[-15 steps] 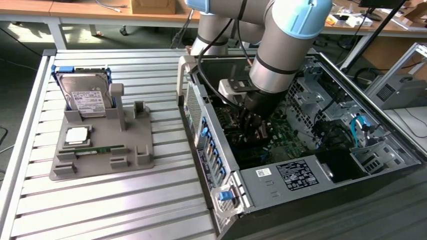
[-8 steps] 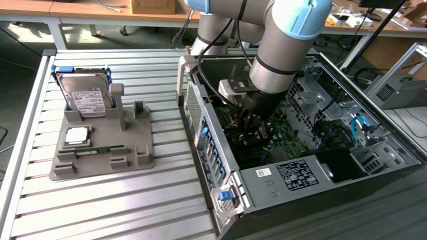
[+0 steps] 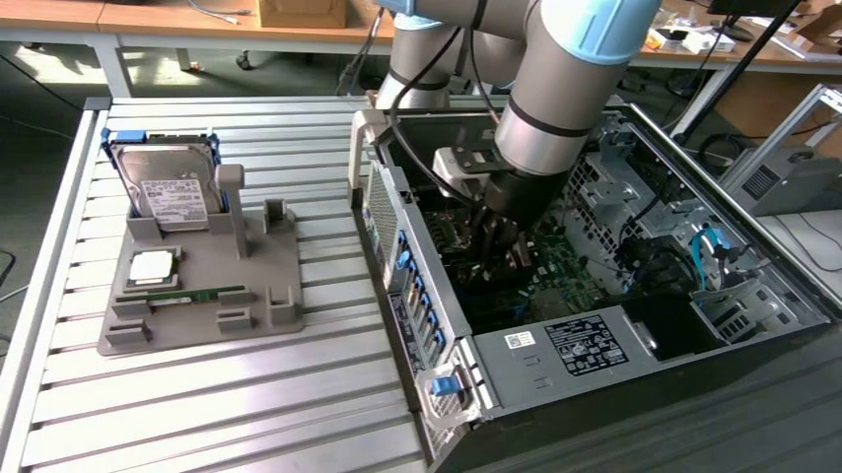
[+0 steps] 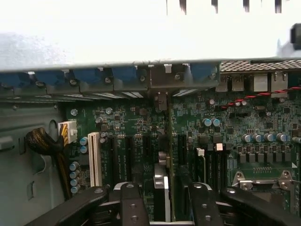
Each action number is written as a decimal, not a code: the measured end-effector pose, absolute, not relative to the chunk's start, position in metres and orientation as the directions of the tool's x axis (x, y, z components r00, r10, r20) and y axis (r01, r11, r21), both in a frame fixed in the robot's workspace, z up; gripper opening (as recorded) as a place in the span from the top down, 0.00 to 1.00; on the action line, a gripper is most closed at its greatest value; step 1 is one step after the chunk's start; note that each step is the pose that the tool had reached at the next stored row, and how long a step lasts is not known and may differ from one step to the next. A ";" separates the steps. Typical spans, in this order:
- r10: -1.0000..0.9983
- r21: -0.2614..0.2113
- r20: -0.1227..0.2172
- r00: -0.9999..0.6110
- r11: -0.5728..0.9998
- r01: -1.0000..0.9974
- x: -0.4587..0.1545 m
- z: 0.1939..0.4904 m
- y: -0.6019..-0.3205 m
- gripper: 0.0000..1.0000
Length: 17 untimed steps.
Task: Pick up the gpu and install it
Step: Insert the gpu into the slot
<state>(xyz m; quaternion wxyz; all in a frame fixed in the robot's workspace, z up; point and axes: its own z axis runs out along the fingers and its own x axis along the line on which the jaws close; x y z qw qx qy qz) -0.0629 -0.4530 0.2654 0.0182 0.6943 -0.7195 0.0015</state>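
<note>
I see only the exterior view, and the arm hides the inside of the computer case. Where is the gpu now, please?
Observer: The gpu stands on edge on the green motherboard, among its dark slots.
Operator: Does the tool grip it?
Observer: No. The tool is open; its fingers stand on either side of the card, with gaps.
Operator: And the bracket end?
Observer: It seems to reach the case's rear wall, between the blue clips.

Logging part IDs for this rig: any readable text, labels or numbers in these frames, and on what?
None readable.
hard drive white label: print too small.
computer case black sticker and small white sticker: print too small.
motherboard: markings blurred.
</note>
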 end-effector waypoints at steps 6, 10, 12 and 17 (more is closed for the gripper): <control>-0.999 0.020 0.029 -0.035 0.036 -0.999 -0.063 0.290 -0.450 0.59; -0.999 0.018 0.039 -0.034 0.035 -0.999 -0.063 0.297 -0.441 0.73; -0.999 0.018 0.041 -0.032 0.033 -0.999 -0.063 0.297 -0.441 0.85; -0.999 0.029 0.041 -0.028 0.030 -0.999 -0.044 0.294 -0.441 0.89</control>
